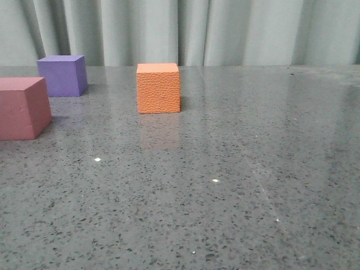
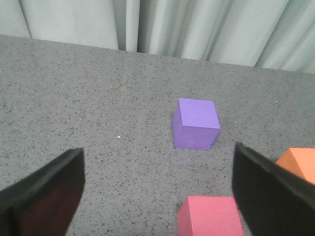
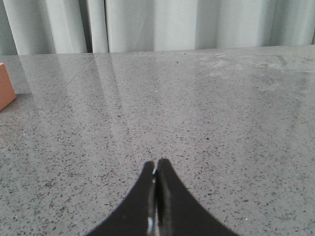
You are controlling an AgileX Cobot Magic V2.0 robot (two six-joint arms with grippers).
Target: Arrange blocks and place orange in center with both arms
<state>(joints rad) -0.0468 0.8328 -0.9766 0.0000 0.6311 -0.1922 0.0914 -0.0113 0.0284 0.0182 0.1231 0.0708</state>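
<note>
- Orange cube (image 1: 158,88): we find it standing free on the grey speckled table (image 1: 236,185), right of the other blocks, touched by nothing.
- Purple cube (image 1: 63,75) and pinkish-red cube (image 1: 22,108): far left, apart.
- Left gripper (image 2: 157,189): spread wide, empty, above these two; we judge it ready to reach.
- Right gripper (image 3: 156,196): pressed closed, empty, over bare table.
</note>
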